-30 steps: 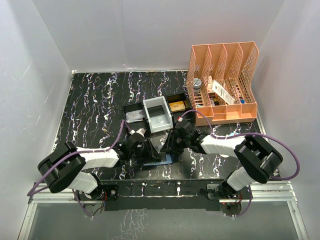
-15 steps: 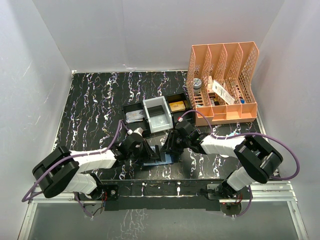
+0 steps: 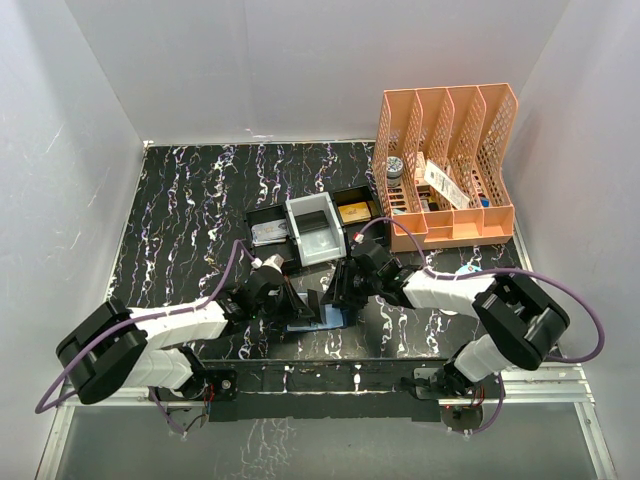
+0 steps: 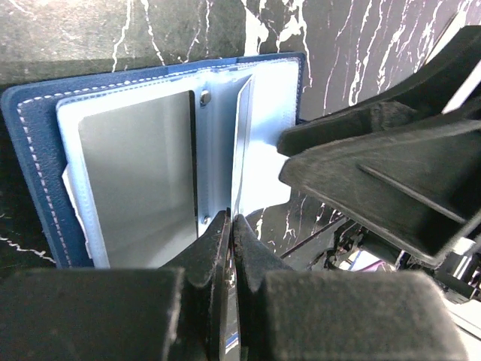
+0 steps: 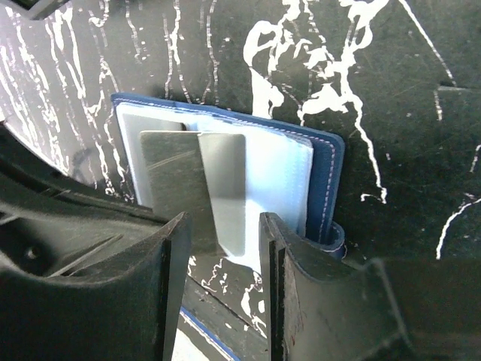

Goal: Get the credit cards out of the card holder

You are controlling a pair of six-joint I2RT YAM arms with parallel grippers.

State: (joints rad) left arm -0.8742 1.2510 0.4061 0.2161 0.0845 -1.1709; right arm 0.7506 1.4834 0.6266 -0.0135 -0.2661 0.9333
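The navy card holder [image 4: 30,150] lies open on the black marbled table between both grippers, pale blue inside up; it also shows in the top view [image 3: 326,318] and the right wrist view [image 5: 327,173]. One grey credit card [image 4: 135,173] sits flat in its left pocket. A second credit card [image 4: 240,143] stands on edge, half out of its pocket [image 5: 222,188]. My left gripper [image 4: 231,222] is shut on this card's near edge. My right gripper [image 5: 222,241] is open, its fingers both to the right of the upright card, one finger [image 5: 293,256] by the holder's snap tab.
A black-and-white compartment tray [image 3: 268,216] stands just behind the holder, with a tan-gold block [image 3: 352,212] in its right cell. An orange file organizer [image 3: 445,165] with small items stands at the back right. White walls enclose the table.
My left arm's elbow has swung lower and to the left while its gripper stayed at the holder. The right arm has barely moved.
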